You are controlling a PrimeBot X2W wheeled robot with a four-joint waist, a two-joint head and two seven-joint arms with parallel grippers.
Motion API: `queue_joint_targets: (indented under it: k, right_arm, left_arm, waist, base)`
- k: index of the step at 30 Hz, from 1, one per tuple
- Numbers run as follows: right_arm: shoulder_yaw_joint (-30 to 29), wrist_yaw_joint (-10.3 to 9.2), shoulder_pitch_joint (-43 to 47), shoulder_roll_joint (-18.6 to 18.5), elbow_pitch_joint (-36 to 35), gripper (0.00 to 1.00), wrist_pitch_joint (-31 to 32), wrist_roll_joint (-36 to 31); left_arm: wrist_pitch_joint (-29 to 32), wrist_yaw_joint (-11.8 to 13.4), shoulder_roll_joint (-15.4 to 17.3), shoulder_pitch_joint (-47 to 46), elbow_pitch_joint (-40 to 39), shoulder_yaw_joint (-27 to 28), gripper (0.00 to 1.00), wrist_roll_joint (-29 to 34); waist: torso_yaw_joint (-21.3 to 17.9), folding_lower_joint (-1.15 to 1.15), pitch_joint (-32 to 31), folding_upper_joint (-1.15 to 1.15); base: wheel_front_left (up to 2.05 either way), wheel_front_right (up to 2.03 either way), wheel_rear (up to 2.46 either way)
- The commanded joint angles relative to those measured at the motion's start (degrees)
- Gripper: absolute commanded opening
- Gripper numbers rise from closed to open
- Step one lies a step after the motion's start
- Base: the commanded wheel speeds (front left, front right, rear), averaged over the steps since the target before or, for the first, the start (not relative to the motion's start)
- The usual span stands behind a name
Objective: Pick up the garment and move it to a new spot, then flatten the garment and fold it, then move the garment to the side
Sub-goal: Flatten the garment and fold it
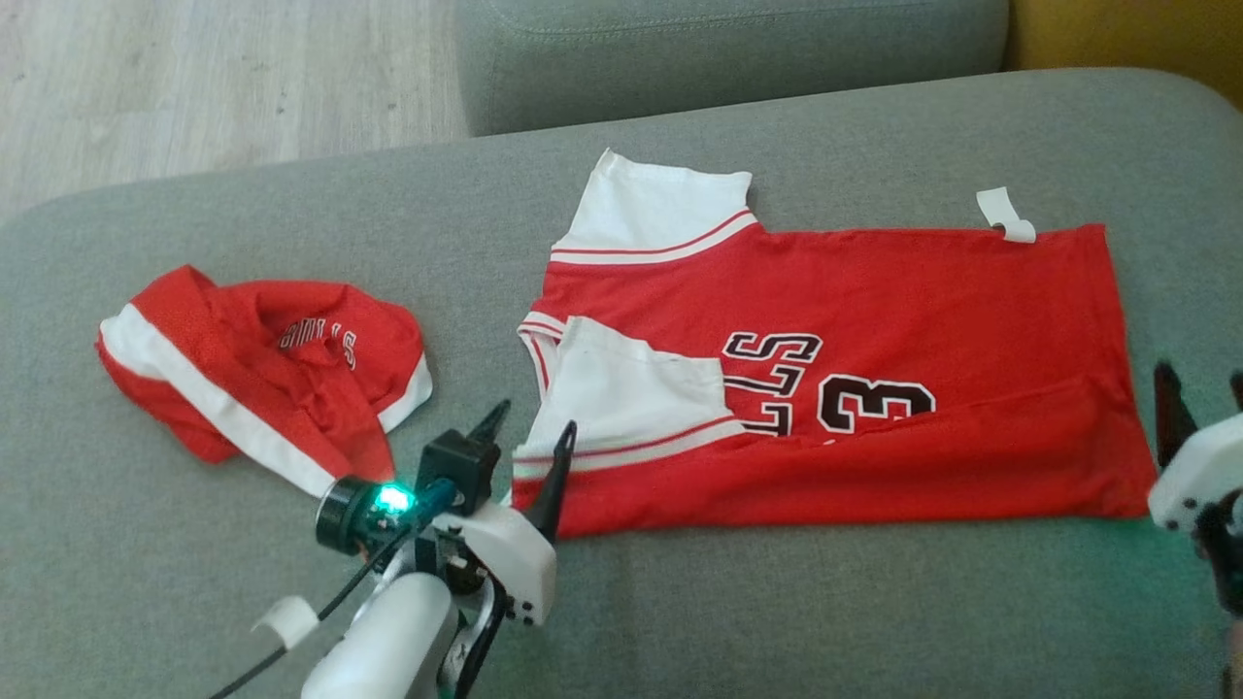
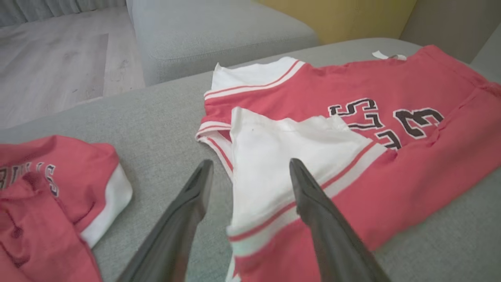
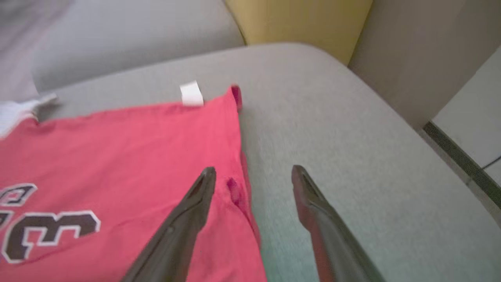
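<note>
The garment (image 1: 874,320) is a red jersey with white sleeves and black lettering, lying flat on the grey sofa cushion (image 1: 291,243), its near long edge folded over onto itself. My left gripper (image 1: 536,417) stands open at the jersey's near left corner. In the left wrist view this gripper (image 2: 250,162) hangs over the folded white sleeve (image 2: 289,156), with nothing held. My right gripper (image 1: 1200,379) is open at the jersey's right end. In the right wrist view its fingers (image 3: 253,169) straddle the red hem (image 3: 235,188), holding nothing.
A crumpled pair of red and white shorts (image 1: 262,374) lies left of the jersey, close to my left gripper. A white tag (image 1: 1005,214) sticks out at the jersey's far edge. Another grey cushion (image 1: 728,49) sits behind, with wooden floor (image 1: 194,78) to the far left.
</note>
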Motion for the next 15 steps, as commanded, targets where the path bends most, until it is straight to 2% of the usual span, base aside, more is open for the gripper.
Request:
queue_joint_targets:
  k: [1, 4, 10, 15]
  right_arm:
    - [0.90, -0.05, -1.22, -0.41, -2.64, 1.00, -1.32, 0.13]
    - [1.23, -0.05, -1.30, 2.17, -5.69, 1.00, -7.45, 2.18]
    - [5.31, -0.05, -0.48, 4.53, -10.14, 1.00, -20.20, 3.41]
    - [8.23, -0.05, -0.98, 6.20, -10.96, 1.00, -25.60, 3.42]
  left_arm:
    - [-1.00, 0.37, 0.68, -1.96, -2.17, 2.23, 1.00, -0.01]
    - [-4.59, 0.85, 0.58, -3.00, -2.87, 2.84, 1.00, 0.36]
    - [-13.84, 1.43, 0.31, -5.33, -5.46, 5.73, 1.00, -0.18]
    - [-16.70, 0.59, 2.05, -8.12, -8.37, 8.42, 1.00, -0.27]
  waist:
    - [0.01, 0.00, 0.14, 0.00]
    - [-0.11, 0.00, 0.51, 0.00]
    - [-1.01, 0.00, 2.10, 0.00]
    - [-2.40, 0.00, 4.73, 0.00]
  base:
    - [0.00, 0.00, 0.00]
    - [0.00, 0.00, 0.00]
    - [0.00, 0.00, 0.00]
    - [0.00, 0.00, 0.00]
